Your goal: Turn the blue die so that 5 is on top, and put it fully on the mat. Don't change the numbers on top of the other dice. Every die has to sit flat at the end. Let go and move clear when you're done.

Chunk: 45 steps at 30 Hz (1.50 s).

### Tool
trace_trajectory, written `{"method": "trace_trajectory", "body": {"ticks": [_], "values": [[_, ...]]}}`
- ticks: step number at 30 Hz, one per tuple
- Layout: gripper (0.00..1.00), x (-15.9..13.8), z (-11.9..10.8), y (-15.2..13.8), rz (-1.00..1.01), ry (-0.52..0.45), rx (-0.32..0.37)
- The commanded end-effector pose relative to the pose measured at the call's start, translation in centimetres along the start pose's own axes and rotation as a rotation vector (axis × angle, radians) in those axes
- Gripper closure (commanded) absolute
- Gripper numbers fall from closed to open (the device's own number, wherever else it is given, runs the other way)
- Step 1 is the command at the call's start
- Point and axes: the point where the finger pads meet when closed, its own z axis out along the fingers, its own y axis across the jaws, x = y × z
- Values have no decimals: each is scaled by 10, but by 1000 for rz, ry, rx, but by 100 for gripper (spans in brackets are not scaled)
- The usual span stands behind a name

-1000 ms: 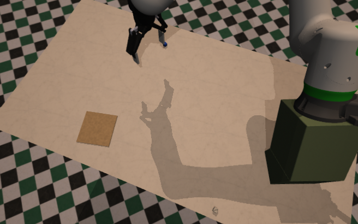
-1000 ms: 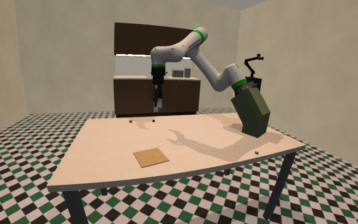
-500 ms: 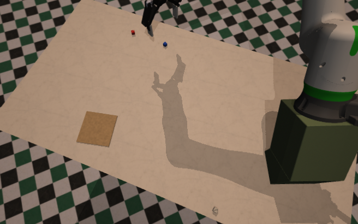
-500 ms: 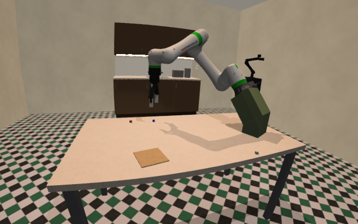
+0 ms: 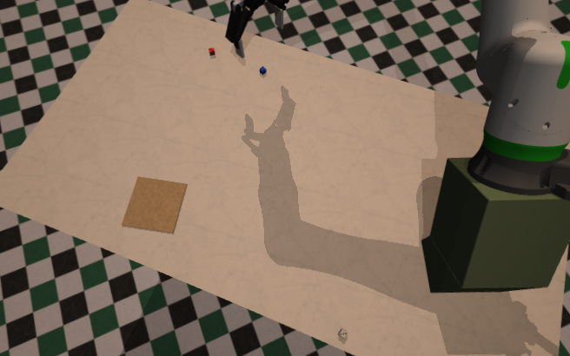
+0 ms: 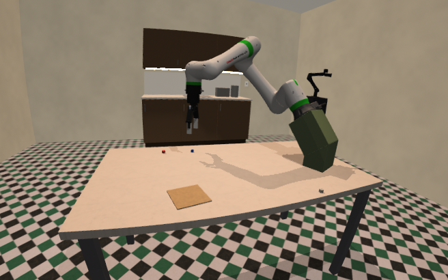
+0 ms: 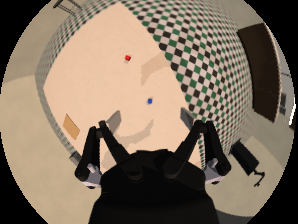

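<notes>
The small blue die (image 5: 262, 70) lies flat on the table near its far edge; it also shows in the exterior view (image 6: 192, 150) and in the wrist view (image 7: 150, 102). Its top number is too small to read. The brown mat (image 5: 155, 204) (image 6: 188, 196) lies far from it, near the table's front left. My gripper (image 5: 259, 32) (image 6: 192, 128) hangs open and empty well above the far edge, near the blue die and clear of it. In the wrist view my gripper (image 7: 150, 114) has both fingers spread with nothing between them.
A red die (image 5: 211, 51) (image 6: 163, 151) sits to the left of the blue one. A white die (image 5: 342, 334) (image 6: 321, 190) lies near the front edge of the table. The robot's green base block (image 5: 491, 226) stands at the right side.
</notes>
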Motion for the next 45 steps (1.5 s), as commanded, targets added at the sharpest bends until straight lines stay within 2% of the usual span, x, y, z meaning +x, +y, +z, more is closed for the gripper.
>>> {"method": "trace_trajectory", "body": {"ticks": [1, 5, 12, 15, 17, 29, 31, 33, 45], "values": [[0, 0, 0, 0, -25, 0, 0], [0, 1, 1, 0, -127, 0, 0], [0, 1, 5, 0, -420, 1, 0], [0, 1, 5, 0, -447, 1, 0], [0, 2, 7, 0, -579, 1, 0], [0, 3, 12, 0, -1010, 1, 0], [0, 3, 12, 0, -1010, 1, 0], [0, 3, 14, 0, -1140, 1, 0], [0, 4, 19, 0, -1559, 0, 0]]}}
